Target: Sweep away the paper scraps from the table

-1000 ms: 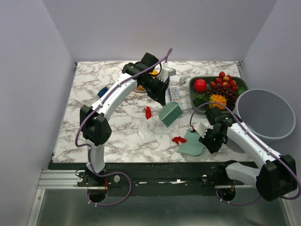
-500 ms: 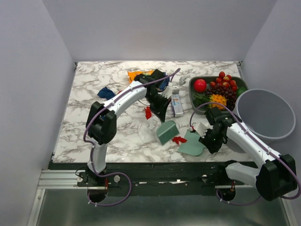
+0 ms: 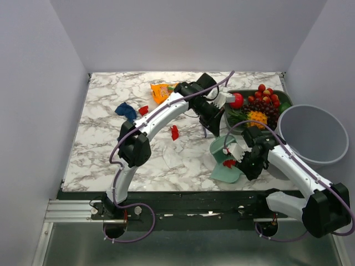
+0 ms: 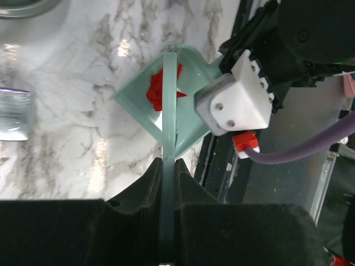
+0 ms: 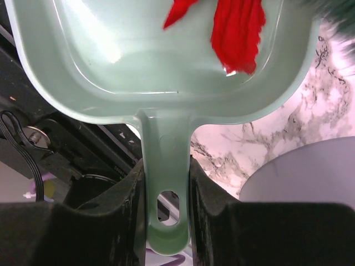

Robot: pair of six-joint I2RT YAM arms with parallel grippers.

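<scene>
Red, blue paper scraps on table

Bright, even light from overhead; soft, short shadows lie under the arms on the surface. The left wrist view shows white glare on the marble. The dustpan gleams, and the near fingers are dark and blurred

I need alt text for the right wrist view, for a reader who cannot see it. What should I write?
The right end effector grips the handle of a pale green dustpan, which holds red paper scraps. Marble table and a grey bin show at the right.
</scene>
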